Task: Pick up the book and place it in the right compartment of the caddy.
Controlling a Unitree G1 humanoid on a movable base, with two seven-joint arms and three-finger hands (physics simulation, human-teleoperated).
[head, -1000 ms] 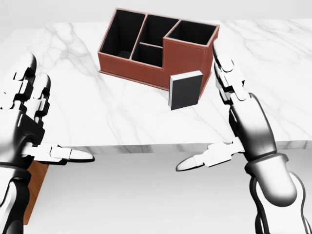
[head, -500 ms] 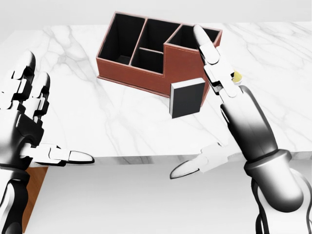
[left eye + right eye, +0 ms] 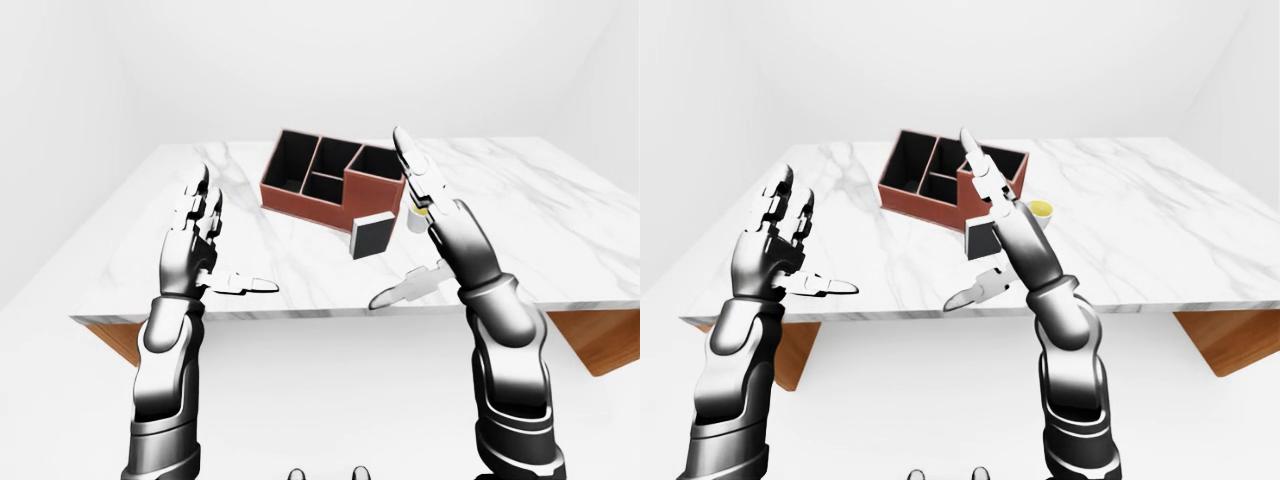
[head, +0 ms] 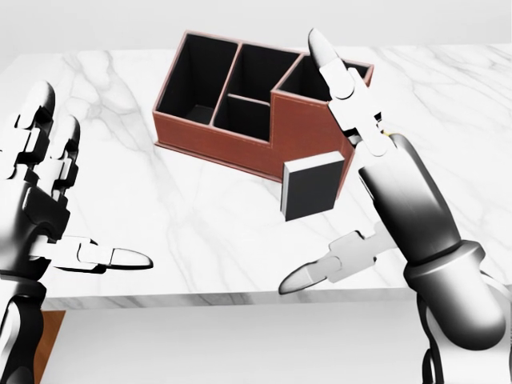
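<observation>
A dark book (image 4: 310, 189) with a pale edge stands upright against the tall right end of the red-brown caddy (image 4: 214, 138) on the marble table. The caddy has black compartments, and the right one (image 4: 314, 80) is the tallest. My right hand (image 4: 344, 160) is open. Its fingers (image 4: 340, 80) reach up over the right compartment, just right of the book, and its thumb (image 4: 316, 272) points left below the book. I cannot see it touch the book. My left hand (image 4: 72, 192) is open and empty, far to the left of the caddy.
The white marble table (image 4: 200, 240) ends at a near edge (image 4: 200, 300) just below my hands. A small white cup with yellow contents (image 3: 1040, 209) stands right of the caddy, mostly hidden behind my right hand in the head view. Wooden table supports (image 3: 600, 340) show under the top.
The whole view has shifted: the table now sits lower and closer. My right hand has risen and moved left, over the caddy's right compartment beside the book. The left hand has barely moved.
</observation>
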